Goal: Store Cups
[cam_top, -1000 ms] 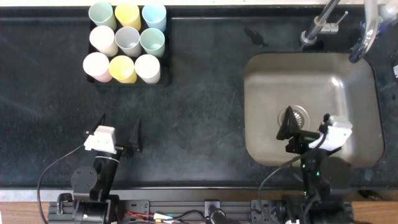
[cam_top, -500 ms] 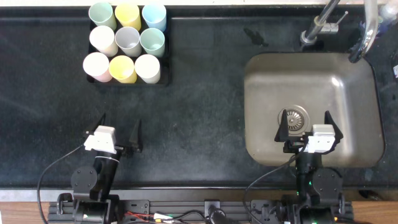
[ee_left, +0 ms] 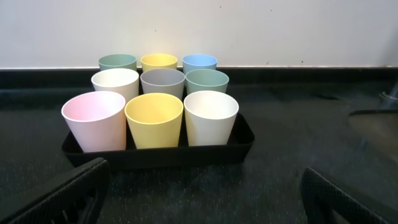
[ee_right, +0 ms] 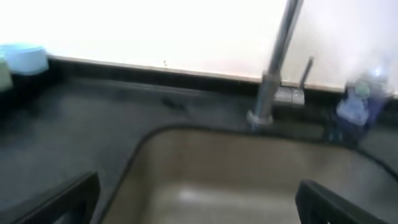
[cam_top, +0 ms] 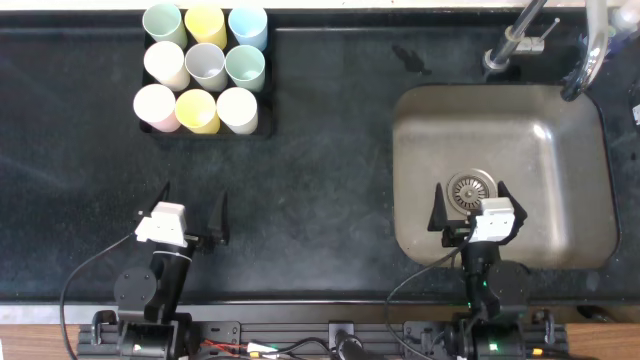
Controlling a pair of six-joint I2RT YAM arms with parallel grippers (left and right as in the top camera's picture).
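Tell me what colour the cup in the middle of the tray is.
The middle cup is grey, clearest in the left wrist view.

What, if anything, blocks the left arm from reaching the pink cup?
Probably nothing, likely yes: the left tool is open, bare counter lies between it and the tray, and the pink cup stands in the near row.

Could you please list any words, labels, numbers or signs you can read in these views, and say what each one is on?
No text can be read in any view.
The nine cups and their black tray are plain, with no print showing.
The bottle beside the faucet is too blurred to tell whether it bears any print.
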